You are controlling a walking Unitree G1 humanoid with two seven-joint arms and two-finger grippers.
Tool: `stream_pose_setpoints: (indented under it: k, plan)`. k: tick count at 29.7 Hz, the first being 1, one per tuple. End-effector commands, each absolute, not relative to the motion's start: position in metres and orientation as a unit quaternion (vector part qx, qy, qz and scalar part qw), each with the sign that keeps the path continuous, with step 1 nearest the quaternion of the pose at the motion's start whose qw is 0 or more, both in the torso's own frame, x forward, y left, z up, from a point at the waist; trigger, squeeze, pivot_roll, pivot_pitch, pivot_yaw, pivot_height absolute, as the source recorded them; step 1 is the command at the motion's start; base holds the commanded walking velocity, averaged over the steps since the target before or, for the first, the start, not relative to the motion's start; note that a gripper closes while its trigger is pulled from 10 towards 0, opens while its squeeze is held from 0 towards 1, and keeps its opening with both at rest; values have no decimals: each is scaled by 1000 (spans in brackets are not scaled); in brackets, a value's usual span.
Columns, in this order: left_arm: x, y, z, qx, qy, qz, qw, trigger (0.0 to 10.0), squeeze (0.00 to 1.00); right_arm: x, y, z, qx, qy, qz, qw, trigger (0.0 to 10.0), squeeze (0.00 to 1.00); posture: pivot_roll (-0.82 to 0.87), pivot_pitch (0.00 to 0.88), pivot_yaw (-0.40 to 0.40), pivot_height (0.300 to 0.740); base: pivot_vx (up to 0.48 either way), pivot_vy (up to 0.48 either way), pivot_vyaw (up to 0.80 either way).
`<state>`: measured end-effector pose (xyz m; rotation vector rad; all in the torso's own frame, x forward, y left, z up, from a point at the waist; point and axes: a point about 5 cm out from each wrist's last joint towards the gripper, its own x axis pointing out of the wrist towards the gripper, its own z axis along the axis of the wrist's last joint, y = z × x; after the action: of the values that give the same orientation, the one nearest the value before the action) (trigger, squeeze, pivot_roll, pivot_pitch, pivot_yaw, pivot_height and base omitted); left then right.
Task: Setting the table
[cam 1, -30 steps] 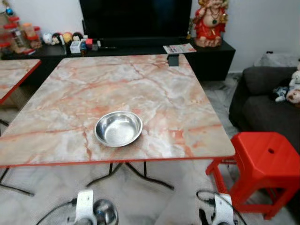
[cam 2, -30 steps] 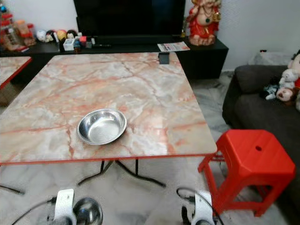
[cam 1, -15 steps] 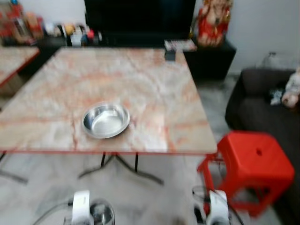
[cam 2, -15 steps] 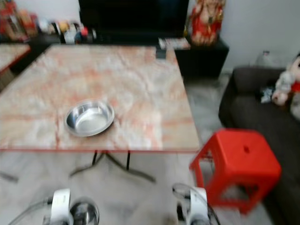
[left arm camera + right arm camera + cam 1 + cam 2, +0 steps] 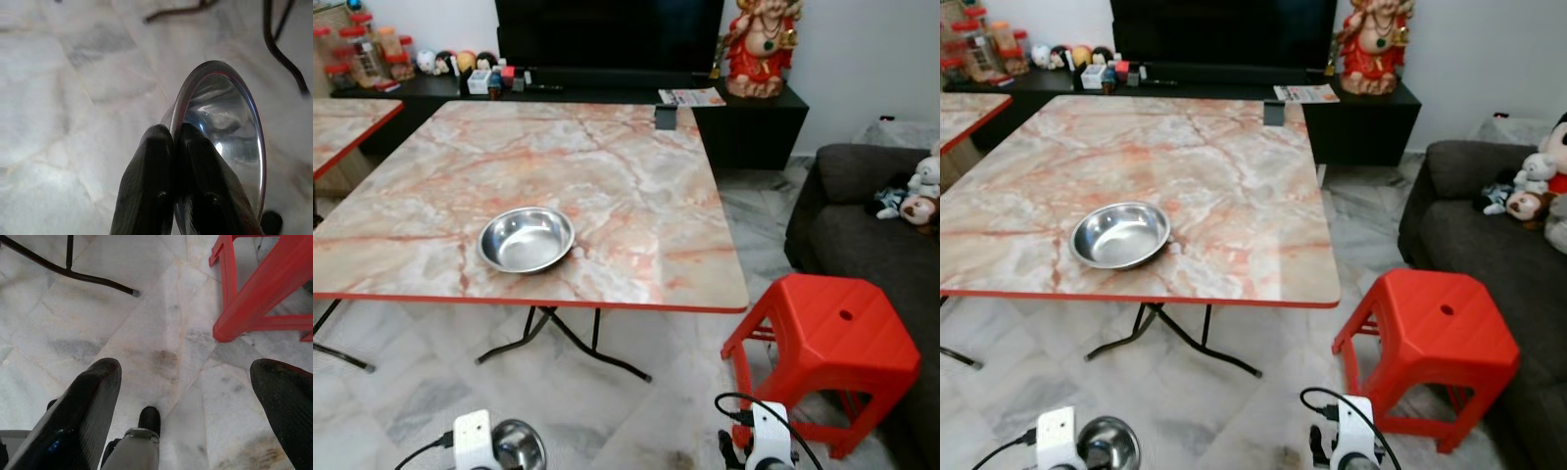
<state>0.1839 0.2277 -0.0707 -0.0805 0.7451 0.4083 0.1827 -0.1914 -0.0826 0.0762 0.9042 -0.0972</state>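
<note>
Pinching steel bowl (image 5: 230, 127) rim: left gripper (image 5: 177, 147), hanging low over floor; right gripper (image 5: 186, 396) spread wide; second steel bowl (image 5: 526, 238) sitting on marble-top table (image 5: 636, 186).

Table (image 5: 607, 186): straight ahead of you, its near edge facing the robot
Bowl on table (image 5: 526, 239): on the near middle part of the table, close to the near edge
Small stand (image 5: 666, 117): upright at the table's far edge, right of centre
Second table (image 5: 347, 122): to your left, apart from the main one
Stool (image 5: 832, 343): on the floor just off the table's near right corner
Sofa (image 5: 862, 225): right of the stool, soft toys (image 5: 918, 196) on its seat
Cabinet (image 5: 754, 103): behind the table along the wall
Screen (image 5: 607, 39): on the cabinet, statue (image 5: 759, 49) to its right
Left gripper (image 5: 173, 147): low at your left above the floor, pinching the rim of a second bowl (image 5: 225, 122)
Right gripper (image 5: 188, 396): low at your right, fingers apart above the floor, near the stool's legs
</note>
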Motion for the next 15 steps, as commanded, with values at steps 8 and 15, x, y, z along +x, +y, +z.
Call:
stream_pose_setpoints:
  k: [8, 15]
  plan:
    - [173, 292, -25, 31, 168, 403, 899, 10000, 0, 184, -189, -83, 24, 440, -27, 897, 10000, 0, 41, 0, -91, 740, 0, 0, 0]
    - [186, 324, 26, 99, 46, 476, 873, 10000, 0, 187, -186, -81, 21, 438, -17, 898, 10000, 0, 52, 0, -98, 740, 0, 0, 0]
